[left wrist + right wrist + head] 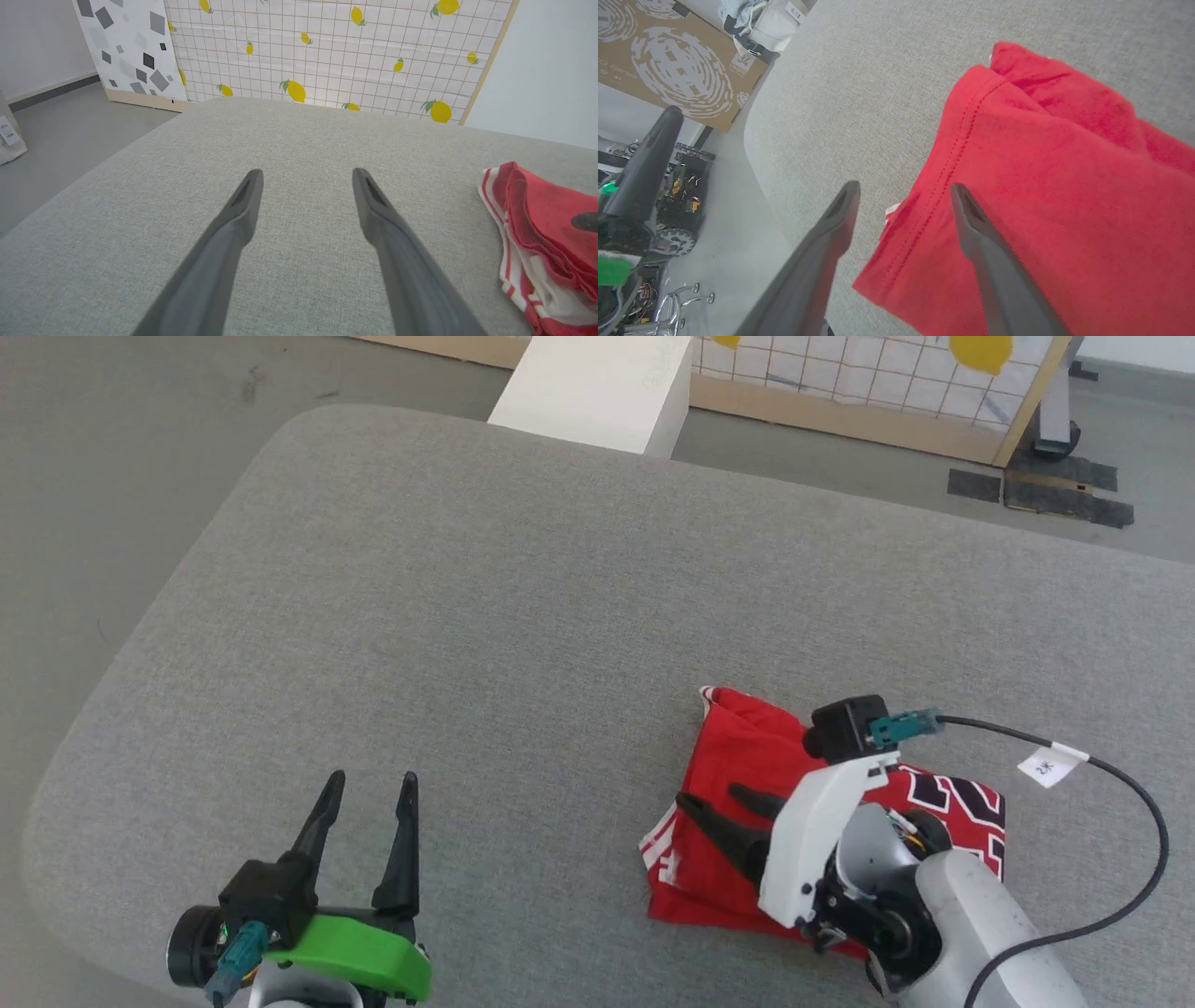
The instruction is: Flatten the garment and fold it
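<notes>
Right claw (708, 793), wide, over garment (738, 747); arm (971, 915) hides part of print (966, 803); left claw (372, 776) wide, empty.

Bright, even, diffuse light; faint soft shadows edge the shirt (747, 737). Both wrist views bow toward their edges, and the dark fingers (219, 261) blur toward 6 o'clock. The head view is sharp.

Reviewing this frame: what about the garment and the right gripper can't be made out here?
Head view: the right gripper and its arm cover much of the garment, so its print is partly hidden.
Left wrist view: the garment is cut off by the right edge.
Right wrist view: the garment runs past the right and bottom edges; whether the fingers touch it is unclear.
</notes>
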